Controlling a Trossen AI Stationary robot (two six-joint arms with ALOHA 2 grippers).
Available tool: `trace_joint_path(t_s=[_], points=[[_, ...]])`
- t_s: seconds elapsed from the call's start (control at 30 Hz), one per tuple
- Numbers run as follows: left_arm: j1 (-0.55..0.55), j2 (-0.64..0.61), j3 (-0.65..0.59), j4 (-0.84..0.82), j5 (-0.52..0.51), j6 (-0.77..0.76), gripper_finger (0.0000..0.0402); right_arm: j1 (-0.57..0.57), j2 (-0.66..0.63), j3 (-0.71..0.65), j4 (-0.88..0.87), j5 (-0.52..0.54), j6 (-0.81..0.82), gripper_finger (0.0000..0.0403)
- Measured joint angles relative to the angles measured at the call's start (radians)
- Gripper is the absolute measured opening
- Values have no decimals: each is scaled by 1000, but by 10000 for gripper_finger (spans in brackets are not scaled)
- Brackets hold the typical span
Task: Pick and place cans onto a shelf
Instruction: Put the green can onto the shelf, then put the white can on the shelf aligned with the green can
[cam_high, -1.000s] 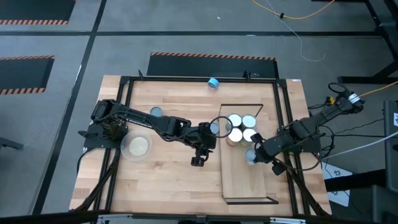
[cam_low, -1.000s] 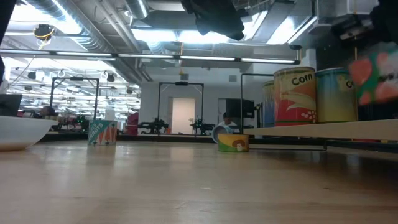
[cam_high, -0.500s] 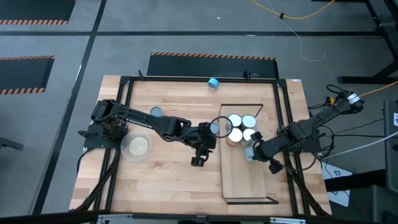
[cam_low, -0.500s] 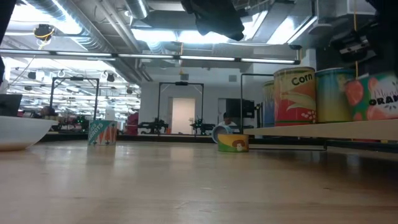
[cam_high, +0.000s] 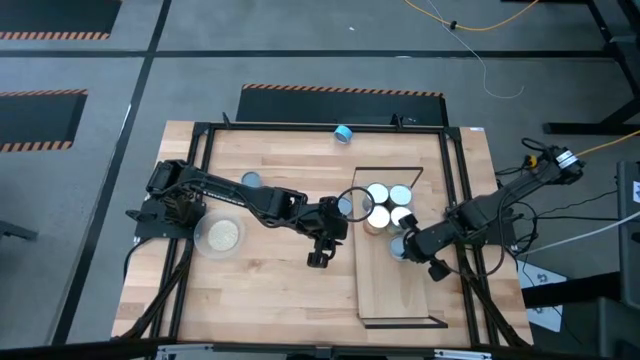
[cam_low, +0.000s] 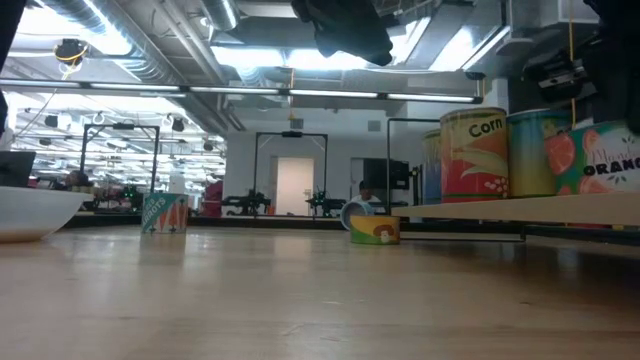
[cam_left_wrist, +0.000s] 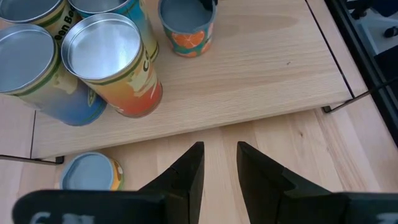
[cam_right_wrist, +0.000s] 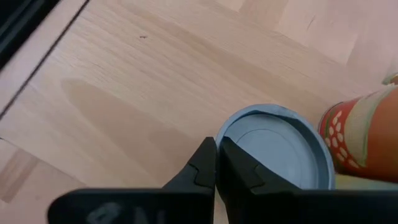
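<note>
Hanging over the shelf (cam_high: 400, 290), the right gripper (cam_right_wrist: 216, 163) has its fingers closed on the rim of a short orange-labelled can (cam_right_wrist: 277, 149) with a dull blue-grey lid. That can (cam_high: 400, 246) stands upright on the shelf, next to a cluster of four shiny-topped cans (cam_high: 388, 205) at the shelf's far end. From the tabletop-level camera, the corn can (cam_low: 473, 154) and its neighbours stand in a row on the pale board, with the orange-labelled can (cam_low: 603, 158) at the right.

The left gripper (cam_left_wrist: 219, 160) hovers over the tabletop (cam_high: 280, 290) just beside the shelf's edge, its fingers a little apart and empty. Below it a small can (cam_left_wrist: 91, 172) with a blue-grey lid sits on the tabletop against the shelf's black frame.

Other cans are off the shelf: one (cam_high: 343, 133) lies near the far edge of the tabletop, and another (cam_high: 251, 181) stands near the left arm. A round dish (cam_high: 220, 236) sits by the left arm's base.
</note>
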Motion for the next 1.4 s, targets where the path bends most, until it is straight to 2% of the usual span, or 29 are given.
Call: trace_joint_path(t_s=[0.2,1.07,1.4], points=[[0,0,0,0,0,-1,87,0,15,0,-1,19,-17,14],[0,0,0,0,0,0,87,0,15,0,-4,17,-16,84],[0,0,0,0,0,0,87,0,-1,0,-4,17,-17,86]])
